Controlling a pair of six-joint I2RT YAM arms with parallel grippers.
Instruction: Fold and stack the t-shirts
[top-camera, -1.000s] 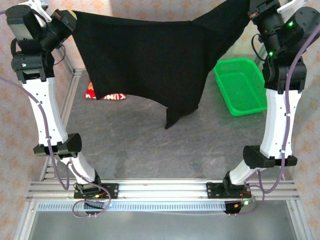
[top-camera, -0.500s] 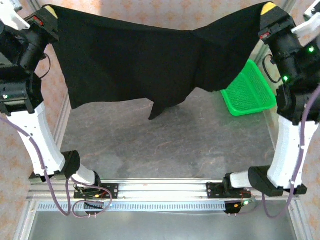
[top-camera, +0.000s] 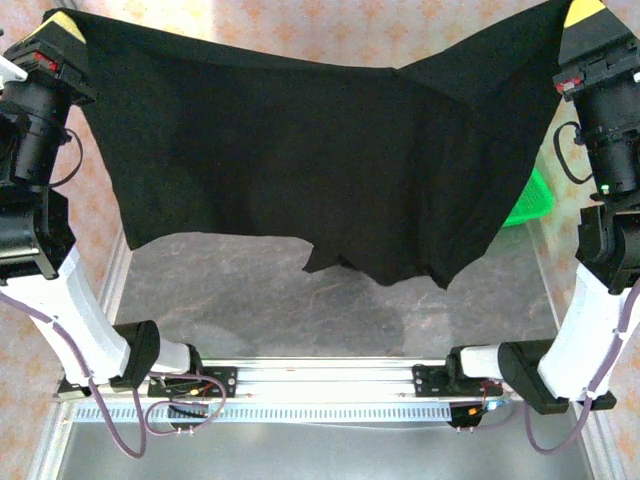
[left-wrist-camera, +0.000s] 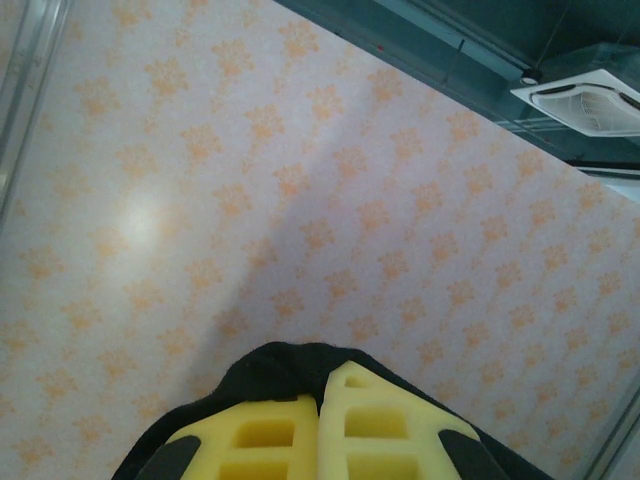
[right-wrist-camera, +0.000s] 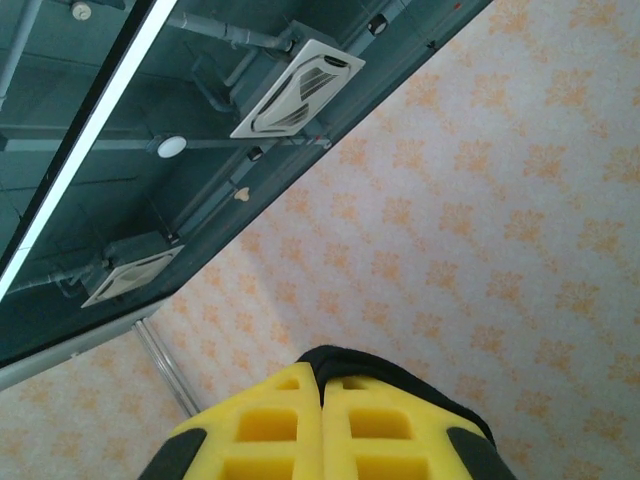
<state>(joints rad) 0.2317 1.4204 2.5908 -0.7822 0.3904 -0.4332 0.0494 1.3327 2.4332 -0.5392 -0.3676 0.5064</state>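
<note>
Top view: your large plain black cloth t-shirt (top-camera: 320, 160) hangs stretched across upper frame, left gripper (top-camera: 62, 22) pinching corner upper left, right gripper (top-camera: 585, 12) upper right.
Left wrist: yellow fingers (left-wrist-camera: 390, 420) clamped on shirt edge, bottom centre.
Right wrist: same grip, bottom centre.

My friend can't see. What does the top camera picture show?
A big black t-shirt hangs spread wide in the air, the left gripper and the right gripper each shut on an upper corner. Below it lies the grey table, and a green basket peeks out on the right.
</note>
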